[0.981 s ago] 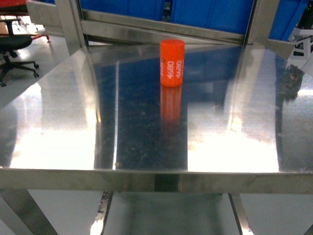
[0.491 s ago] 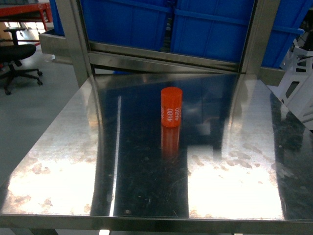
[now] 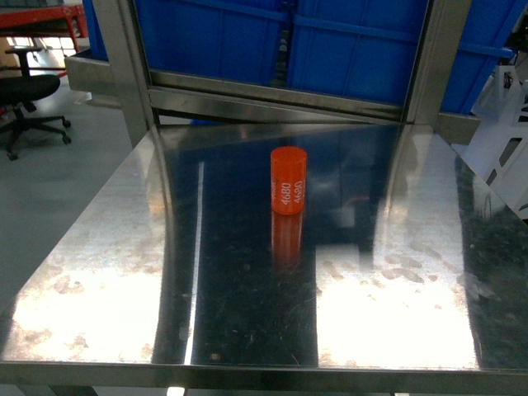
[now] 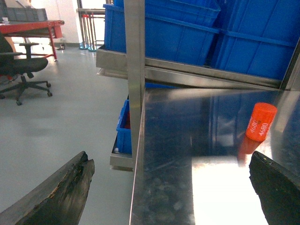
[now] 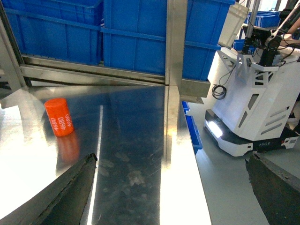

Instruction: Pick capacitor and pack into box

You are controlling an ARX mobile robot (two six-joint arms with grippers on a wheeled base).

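An orange cylindrical capacitor [image 3: 289, 180] with white "4680" print stands upright on the steel table [image 3: 124, 272], toward the back middle. It also shows in the left wrist view, where the capacitor [image 4: 260, 122] is ahead and to the right of the jaws, and in the right wrist view, where the capacitor [image 5: 59, 116] is ahead and to the left. My left gripper [image 4: 169, 155] hangs open over the table's left edge, holding nothing. My right gripper [image 5: 172, 157] is open and empty over the table's right edge. Neither gripper shows in the head view. The box is out of view.
Large blue plastic bins [image 3: 346, 41] sit on a steel rack behind the table, with upright steel posts [image 3: 124, 66] at both back corners. A black office chair [image 3: 29, 91] stands on the floor at left. A white wheeled robot [image 5: 253, 108] stands at right.
A second ago the head view looked lower, with the capacitor higher in frame; it has since risen and shows more of the tabletop. The capacitor itself has not moved.
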